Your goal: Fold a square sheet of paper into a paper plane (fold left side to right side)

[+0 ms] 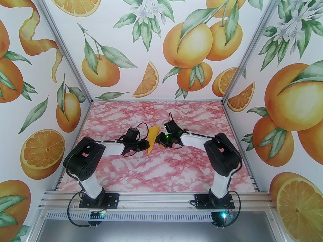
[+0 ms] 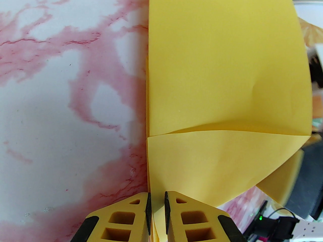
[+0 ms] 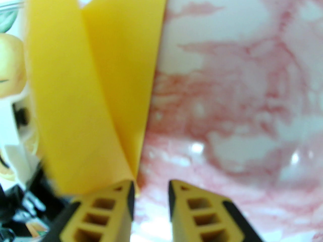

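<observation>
The sheet of paper (image 1: 153, 138) is lifted off the table (image 1: 151, 180), tilted up in the middle between your two pincers, with a flap already folded into it. Your left pincer (image 2: 157, 198) is narrow and the paper's near edge runs between its fingers. The gap looks a little wider than the paper, so you cannot tell whether the pads truly bite. Your right pincer (image 3: 151, 188) stands apart with bare table between its fingers. The paper only brushes one fingertip, so it holds nothing.

The step in hand looks like carrying the left half over onto the right.

- Make sure of the left grip first, because a loose hold is likely to let the edge slide and skew the fold.
- Swing the half across in a low arc, and do not tug. The paper is thin and shows a small dent in the left wrist view.
- Use the free right pincer to pin the right half flat near the middle line.
- Lay edge on edge before you press.
- Flatten the crease from one end to the other, not all at once.
</observation>
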